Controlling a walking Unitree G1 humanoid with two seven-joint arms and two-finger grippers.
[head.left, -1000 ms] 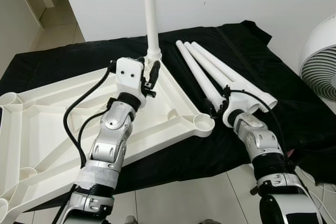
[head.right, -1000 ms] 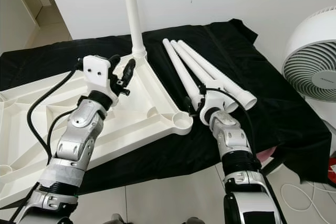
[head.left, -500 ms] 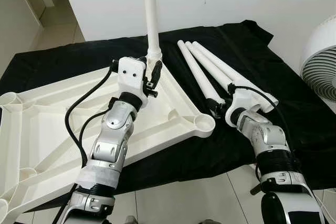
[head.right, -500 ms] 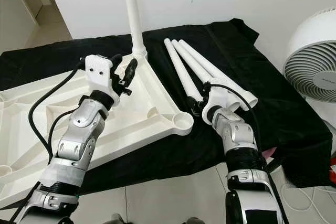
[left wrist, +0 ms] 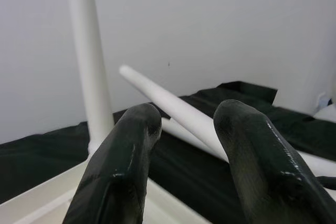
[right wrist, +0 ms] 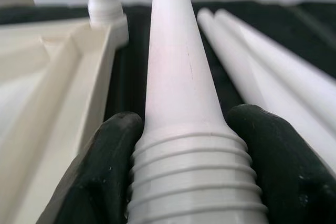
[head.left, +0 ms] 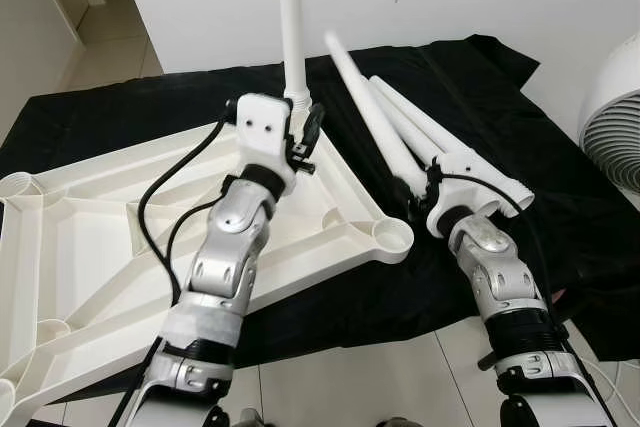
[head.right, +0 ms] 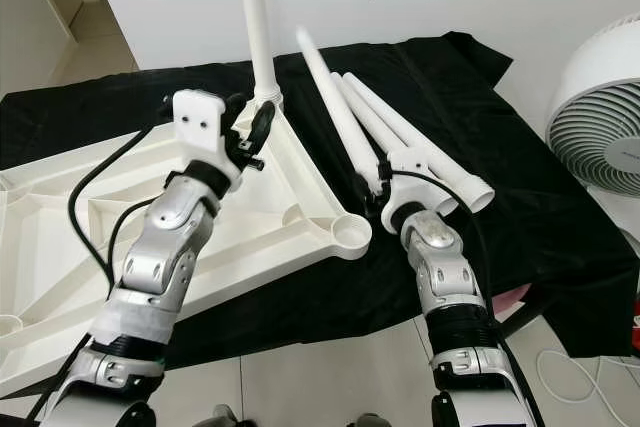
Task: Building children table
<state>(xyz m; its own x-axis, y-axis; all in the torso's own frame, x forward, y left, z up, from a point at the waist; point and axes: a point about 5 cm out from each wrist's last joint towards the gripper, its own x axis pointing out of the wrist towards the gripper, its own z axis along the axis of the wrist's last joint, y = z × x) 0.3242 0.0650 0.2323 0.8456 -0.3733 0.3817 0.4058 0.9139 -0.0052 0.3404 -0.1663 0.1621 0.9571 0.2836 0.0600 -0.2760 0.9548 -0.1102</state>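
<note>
The white table top (head.left: 100, 237) lies upside down on a black cloth (head.left: 120, 117). One white leg (head.left: 292, 17) stands upright in its far corner socket. My left gripper (head.left: 305, 135) hovers just beside that leg's base, open, with nothing between its fingers (left wrist: 126, 166). My right gripper (head.left: 425, 187) is shut on a second leg (head.left: 365, 112) at its threaded end (right wrist: 194, 182); the leg's far tip is raised off the cloth. Two more legs (head.left: 435, 132) lie on the cloth beside it. The near right corner socket (head.left: 392, 237) has nothing in it.
A white fan (head.left: 615, 117) stands at the right edge. A white wall rises right behind the cloth. Pale floor tiles (head.left: 370, 387) run along the front, below the cloth's edge.
My right gripper has tilted its leg up, so the far tip now points off the cloth. My left gripper has moved closer to the upright leg's base.
</note>
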